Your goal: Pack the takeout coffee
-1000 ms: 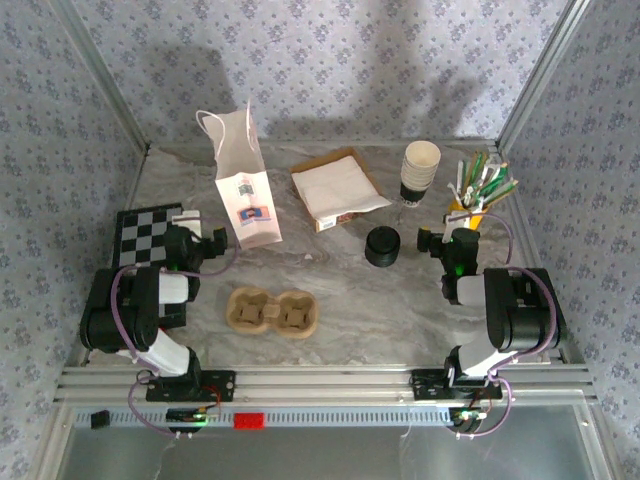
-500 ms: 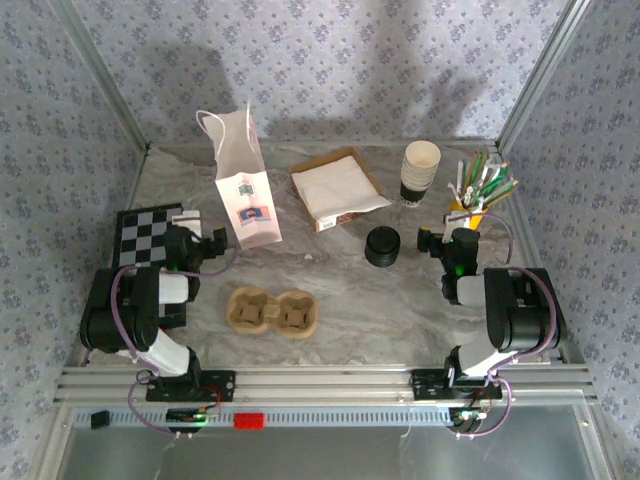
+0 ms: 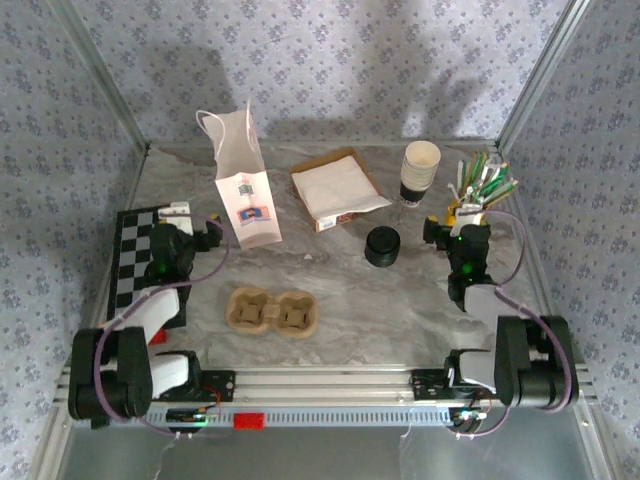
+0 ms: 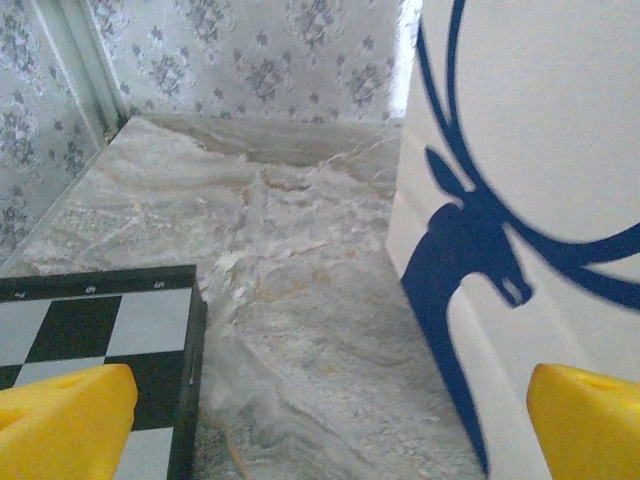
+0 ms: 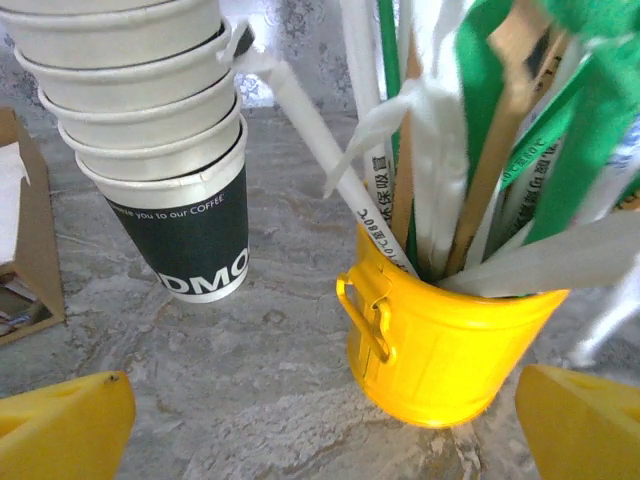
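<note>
No lidded takeout coffee is in view. A lidless stack of cream cups (image 3: 421, 172) with a black lower band stands at the back right and is close ahead in the right wrist view (image 5: 170, 150). A squat black stack of lids (image 3: 381, 246) sits mid-table. My left gripper (image 3: 197, 222) is open beside the white paper bag (image 3: 245, 190). Its yellow fingertips (image 4: 65, 420) frame bare marble, and the bag wall (image 4: 540, 200) is on the right. My right gripper (image 3: 452, 222) is open in front of the yellow bucket (image 5: 440, 350), with nothing between its fingertips (image 5: 580, 425).
A pulp cup carrier (image 3: 272, 312) lies near the front centre. A brown box of napkins (image 3: 338, 188) sits at the back. A checkerboard (image 3: 140, 250) lies at the left, by the left fingers (image 4: 90, 330). The yellow bucket (image 3: 468, 208) holds straws and stirrers. Patterned walls enclose the table.
Both arms have lifted from their folded pose. The left gripper moved mainly upward, as did the right. Both stayed open.
</note>
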Motion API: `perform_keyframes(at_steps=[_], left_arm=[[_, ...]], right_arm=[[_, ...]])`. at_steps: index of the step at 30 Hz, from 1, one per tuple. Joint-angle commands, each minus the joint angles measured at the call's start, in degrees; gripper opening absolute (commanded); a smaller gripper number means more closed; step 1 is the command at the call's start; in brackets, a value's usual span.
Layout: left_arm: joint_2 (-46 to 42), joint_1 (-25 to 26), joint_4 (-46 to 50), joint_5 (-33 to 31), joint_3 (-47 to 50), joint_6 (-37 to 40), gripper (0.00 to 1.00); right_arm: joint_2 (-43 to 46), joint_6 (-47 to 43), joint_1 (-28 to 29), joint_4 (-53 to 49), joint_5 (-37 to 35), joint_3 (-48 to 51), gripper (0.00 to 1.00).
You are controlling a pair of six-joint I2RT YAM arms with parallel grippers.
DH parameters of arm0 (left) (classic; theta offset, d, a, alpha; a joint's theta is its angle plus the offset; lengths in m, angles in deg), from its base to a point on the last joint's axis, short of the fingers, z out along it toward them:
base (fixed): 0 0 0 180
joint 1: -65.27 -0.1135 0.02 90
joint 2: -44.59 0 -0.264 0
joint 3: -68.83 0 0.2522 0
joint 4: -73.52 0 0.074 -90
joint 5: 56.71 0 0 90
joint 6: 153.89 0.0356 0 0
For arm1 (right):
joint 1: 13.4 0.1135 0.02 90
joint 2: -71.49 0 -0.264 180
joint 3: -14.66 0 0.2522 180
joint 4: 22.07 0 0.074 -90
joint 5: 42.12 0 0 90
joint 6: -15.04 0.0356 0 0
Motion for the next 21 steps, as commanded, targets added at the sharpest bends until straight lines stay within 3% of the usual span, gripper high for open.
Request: perform_keyframes(at_steps=[1,6,10,16,21], left_arm=[[-5.32,-0.32,9.28,4.87,-3.09,-4.83,1.00],[-11.16,-0.32,13.14,6.31,-4.02,-16.58,1.00],[-14.89,-0.49,24.61,-0.67,-6.09,-28.13,1.00],[-19.61,0.18,38.18,4.99,-9.63,-28.95,1.00],[-25.25,7.95,48.24,2.85,-12.02,-29.15,1.00]], right_arm=[[5.23,6.59,-0.56,-16.84,0.00,-4.99,1.00],[11.34,21.45,-3.11,-35.88,4.24,-10.15,1.00],[14.34,28.91,-9.06,-42.62,9.56,-11.57,1.00],[13.61,28.15,-8.23,-54.81,8.63,-21.31,1.00],[10.17,27.66,-4.22,-65.90,5.45,-31.94,1.00]])
